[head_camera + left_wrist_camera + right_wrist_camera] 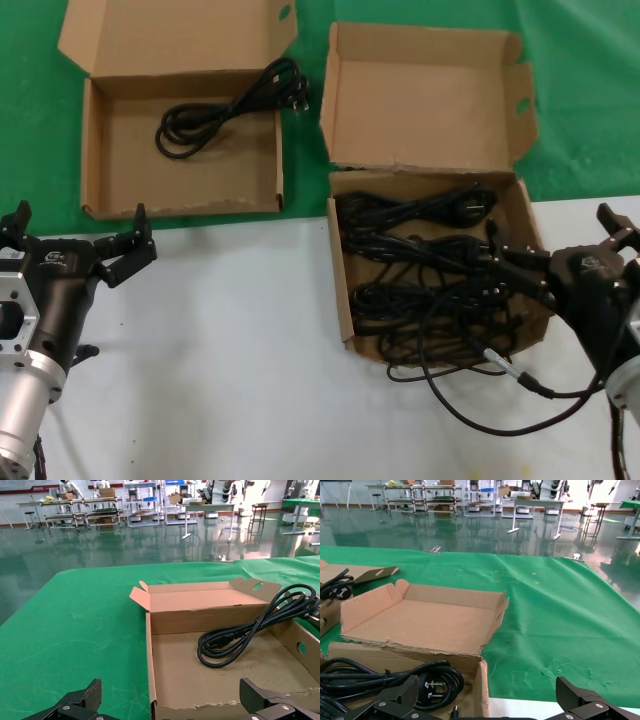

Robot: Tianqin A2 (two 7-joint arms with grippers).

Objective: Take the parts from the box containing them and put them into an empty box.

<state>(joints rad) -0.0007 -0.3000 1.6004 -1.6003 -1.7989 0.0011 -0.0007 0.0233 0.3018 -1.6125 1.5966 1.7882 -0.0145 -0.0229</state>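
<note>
Several black power cords (430, 270) lie tangled in the squarish box (339, 280) on the right; its winged lid (425, 100) stands open. My right gripper (565, 242) is open at that box's right wall, one finger over the cords and the other outside. The right wrist view shows the cords (395, 677), the wall (482, 680) and the right gripper (487, 687). The wider, shallower box (200, 180) at back left holds one looped cord (220, 110). My left gripper (78, 228) hangs open and empty in front of it; the left wrist view shows this gripper (170, 690), the box (200, 675) and cord (250, 630).
A thinner black cable with a silver connector (500, 362) trails out of the right box over its front wall onto the white table (230, 350). Green cloth (590, 110) covers the back of the table under the lids.
</note>
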